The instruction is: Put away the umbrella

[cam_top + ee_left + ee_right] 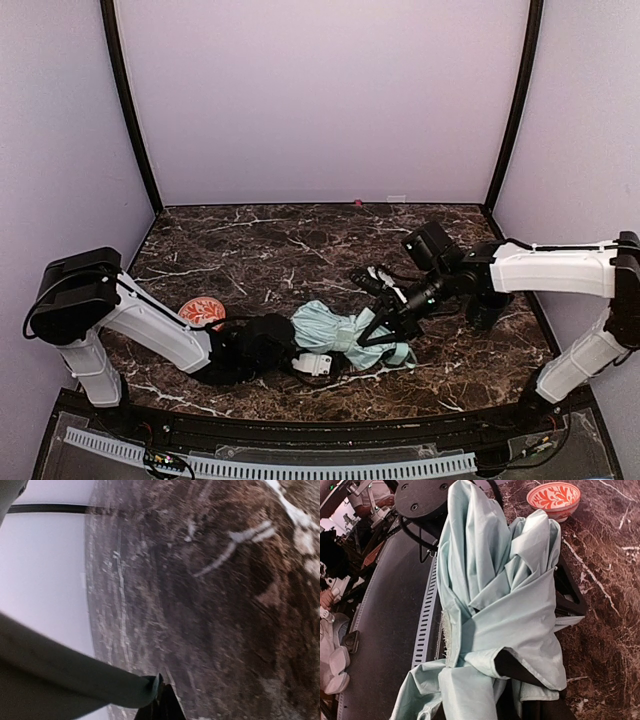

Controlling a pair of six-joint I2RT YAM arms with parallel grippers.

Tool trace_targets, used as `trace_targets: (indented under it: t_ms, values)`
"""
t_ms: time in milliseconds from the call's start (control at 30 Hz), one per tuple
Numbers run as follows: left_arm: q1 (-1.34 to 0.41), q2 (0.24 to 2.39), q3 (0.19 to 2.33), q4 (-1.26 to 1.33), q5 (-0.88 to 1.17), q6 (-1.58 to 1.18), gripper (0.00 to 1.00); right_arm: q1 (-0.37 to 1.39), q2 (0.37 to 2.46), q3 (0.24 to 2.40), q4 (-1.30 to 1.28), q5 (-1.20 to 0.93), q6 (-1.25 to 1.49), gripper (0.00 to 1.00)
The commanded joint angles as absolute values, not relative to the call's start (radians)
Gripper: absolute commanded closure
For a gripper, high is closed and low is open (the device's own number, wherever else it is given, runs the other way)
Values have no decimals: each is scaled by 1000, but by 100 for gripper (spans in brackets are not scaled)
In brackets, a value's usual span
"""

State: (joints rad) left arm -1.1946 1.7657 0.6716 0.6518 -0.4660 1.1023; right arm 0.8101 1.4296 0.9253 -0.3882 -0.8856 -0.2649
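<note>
The umbrella [335, 330] lies folded and bunched at the near middle of the marble table [300, 240], pale mint fabric showing. My left gripper [290, 347] is at its left end. In the left wrist view its black jaws [163, 704] stand close together against a pale mint part of the umbrella [75, 680]. My right gripper [385, 328] is at the umbrella's right side. In the right wrist view the fabric [505, 580] drapes over the gripper [512, 692]. One black finger [520, 666] shows under a fold. The shaft and handle are hidden.
A red-and-white patterned bowl [203, 311] sits left of the umbrella beside the left arm; it also shows in the right wrist view [554, 499]. A white slotted cable rail [300, 465] runs along the near edge. Purple walls enclose the table.
</note>
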Motion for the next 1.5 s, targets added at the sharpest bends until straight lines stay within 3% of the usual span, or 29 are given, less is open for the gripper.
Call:
trace_targets:
  t_ms: [0, 200, 333, 467, 1000, 1467]
  values:
    - [-1175, 1715, 672, 325, -441, 892, 100, 733, 1505, 910, -240, -980, -112, 99]
    - [-1194, 1780, 747, 28, -325, 712, 100, 597, 1677, 886, -68, -915, 89, 100]
    - [-1228, 1849, 793, -28, -300, 693, 100, 520, 1769, 885, 79, -829, 284, 100]
    - [-1240, 1892, 825, -55, -270, 687, 100, 492, 1804, 903, 64, -698, 329, 100]
    - [-1210, 1948, 791, -50, -241, 686, 100, 498, 1697, 993, -274, -575, 120, 54]
    - [-1198, 1960, 798, -35, -243, 700, 100, 713, 1501, 1087, -460, -397, -161, 45]
